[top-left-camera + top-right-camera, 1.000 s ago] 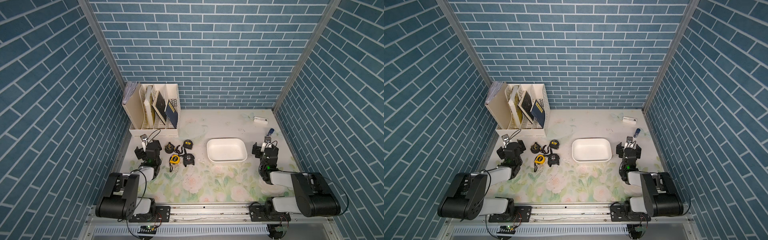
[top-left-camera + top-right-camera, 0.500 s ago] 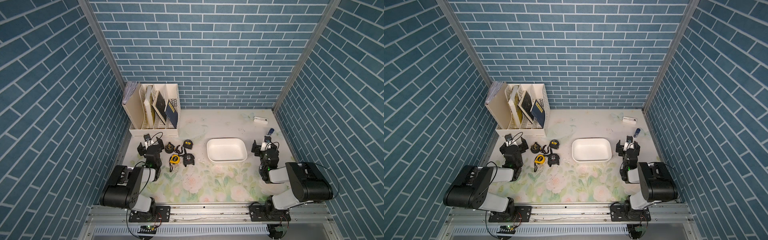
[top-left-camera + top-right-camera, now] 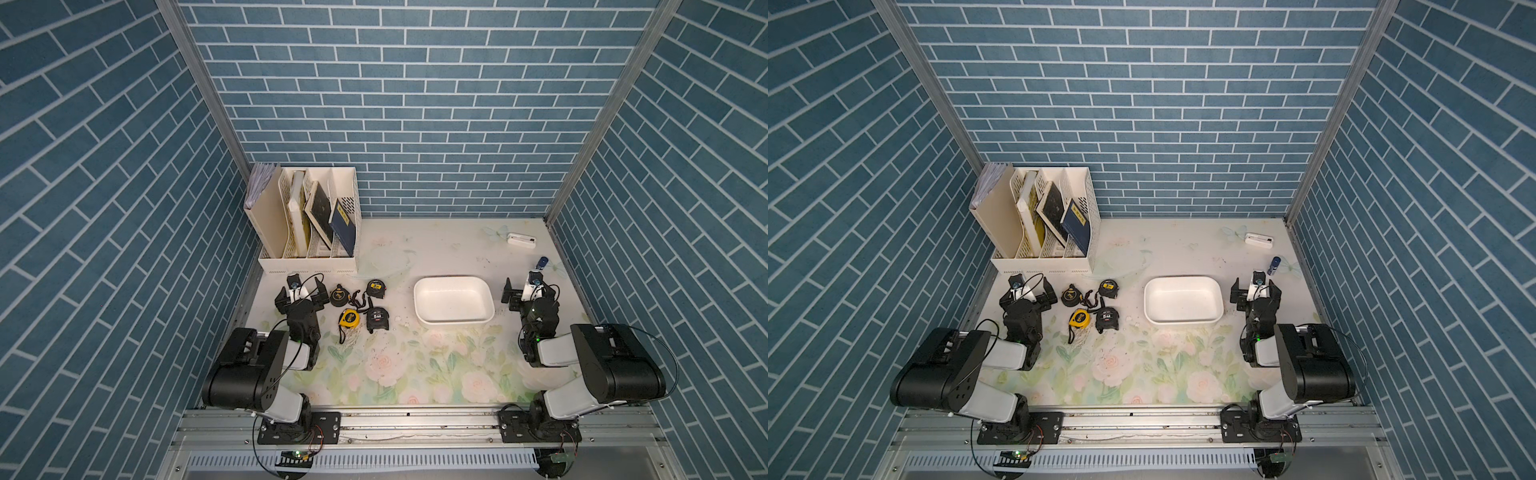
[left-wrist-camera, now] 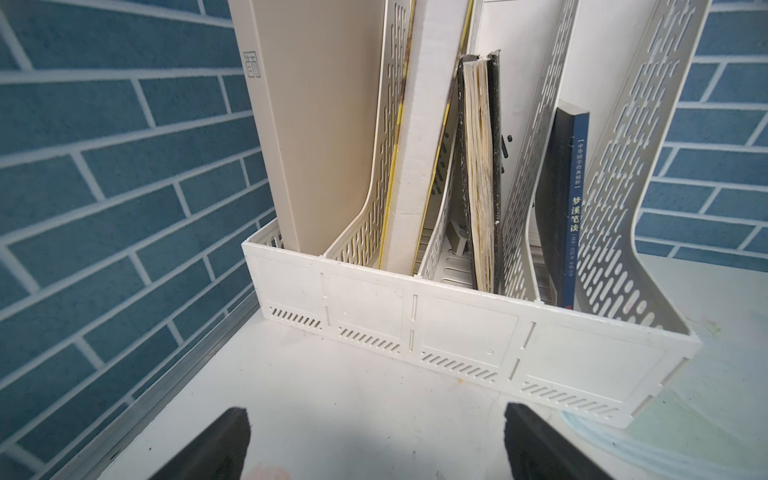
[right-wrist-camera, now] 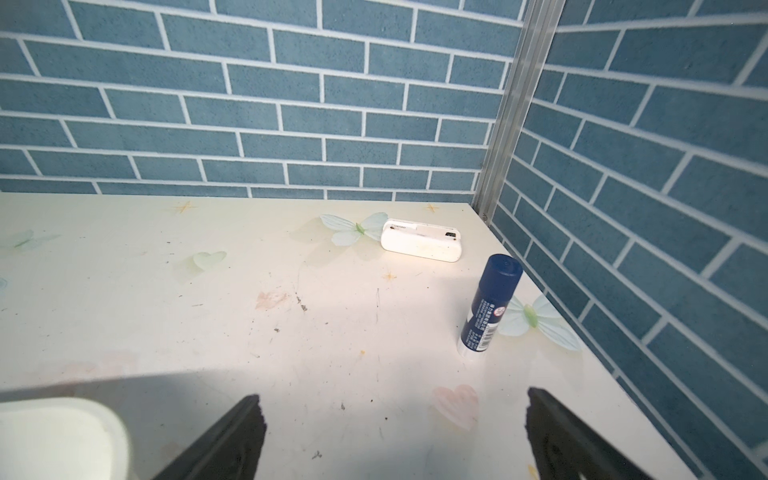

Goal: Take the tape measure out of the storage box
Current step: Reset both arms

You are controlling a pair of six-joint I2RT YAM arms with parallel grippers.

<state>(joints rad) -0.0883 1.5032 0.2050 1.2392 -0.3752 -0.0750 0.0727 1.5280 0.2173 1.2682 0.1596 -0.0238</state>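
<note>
- left claw (image 3: 300, 294): jaws spread wide, gripping nothing; sits low over the desk (image 3: 415, 365) nr its left edge, facing the file rack (image 3: 307, 253) in the far-left corner.
- Left wrist view: fingers (image 4: 208, 449) well apart w/ bare desk between, rack front (image 4: 457, 340) just ahead, books upright or leaning in its slots.
- right claw (image 3: 1255, 293): jaws also wide, gripping nothing; nr the right edge, just beside the box's right wall.
- Right wrist view: fingers (image 5: 232, 440) apart over bare desk; box corner (image 5: 54, 436) shows at one side.
- box (image 3: 453, 321): white tub, mid-desk towards the right, between the tape measures & the right claw; bare white floor shows in both top views.
- Four tape measures, all on the desk outside the box, in a cluster between the left claw & the box, in front of the rack:
- round black tape measure (image 3: 339, 295): just beside the left claw; can't tell if touching.
- black tape measure w/ yellow label (image 3: 376, 288): farthest back, closest of the four to the rack.
- yellow tape measure (image 3: 349, 318): front of cluster, strap trailing towards the front edge.
- black 5M tape measure (image 3: 377, 320): just beside the yellow one, nearest the box but apart from it.
- glue stick (image 5: 488, 307): dark blue, upright by the right edge.
- white case (image 5: 419, 241): lying flat nr the far-right corner.
</note>
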